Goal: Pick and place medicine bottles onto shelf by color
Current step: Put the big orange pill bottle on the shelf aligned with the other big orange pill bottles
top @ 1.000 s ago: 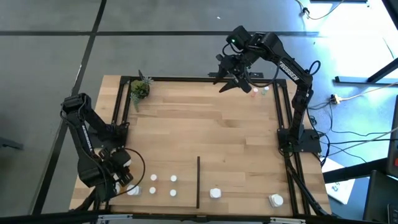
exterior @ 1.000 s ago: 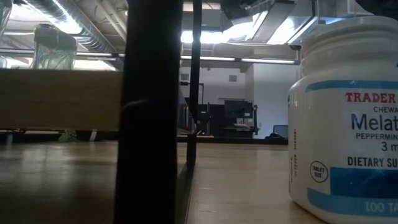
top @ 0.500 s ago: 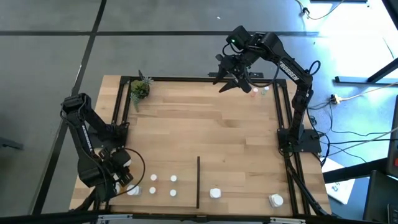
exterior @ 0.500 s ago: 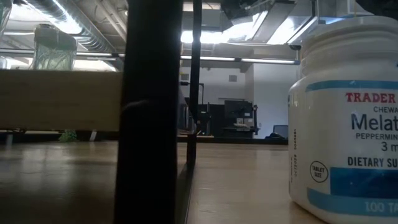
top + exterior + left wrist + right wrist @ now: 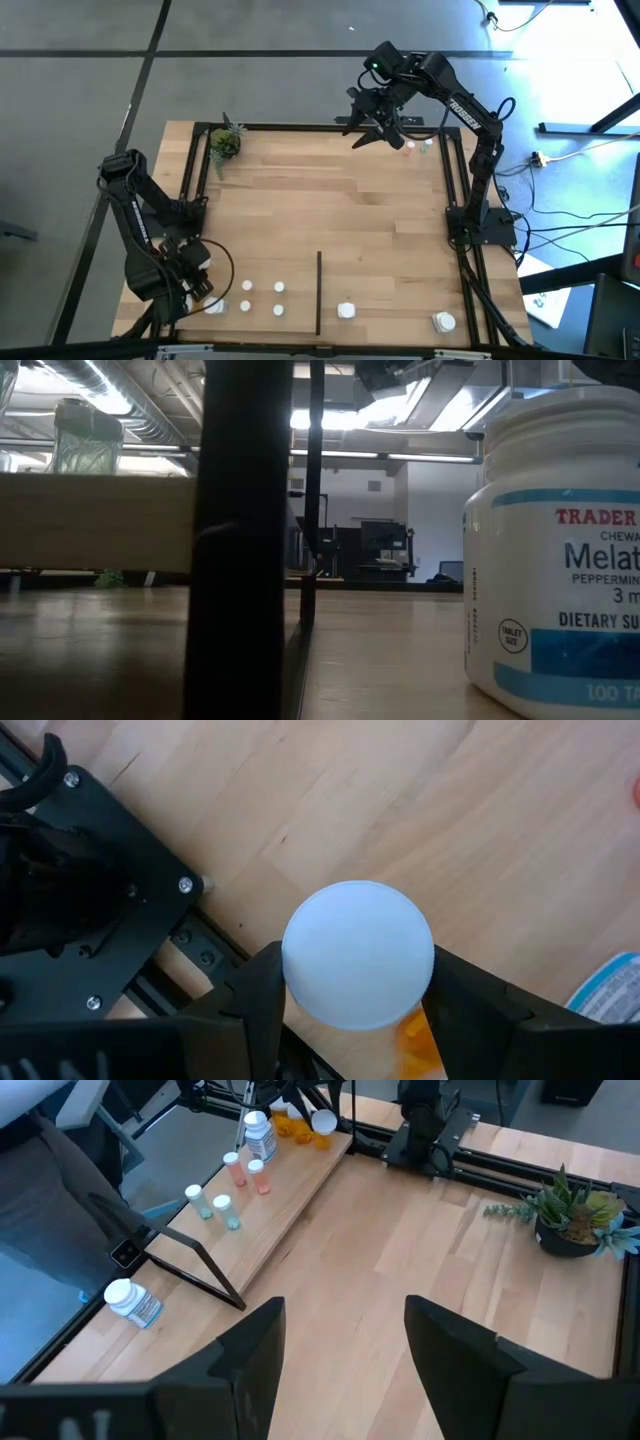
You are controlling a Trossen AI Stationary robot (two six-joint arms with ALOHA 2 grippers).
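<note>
Left gripper (image 5: 355, 1020) is down at the near-left corner of the shelf (image 5: 330, 200), jaws clamped on an orange bottle (image 5: 358, 955). The bottle stands upright, long axis vertical, white cap facing straight up at the wrist camera. It's tight there: the black rail (image 5: 195, 945) and the arm's base sit just beside it. Other white-capped bottles (image 5: 262, 297) stand upright in a loose cluster nearby, left of the black divider strip (image 5: 319, 292), with two more white bottles (image 5: 346, 311) right of it. The middle of the board is wide open. Right gripper (image 5: 340, 1350) hovers over the far-right edge, jaws apart, holding nothing. Small potted plant (image 5: 224, 144) sits in the far-left corner.
</note>
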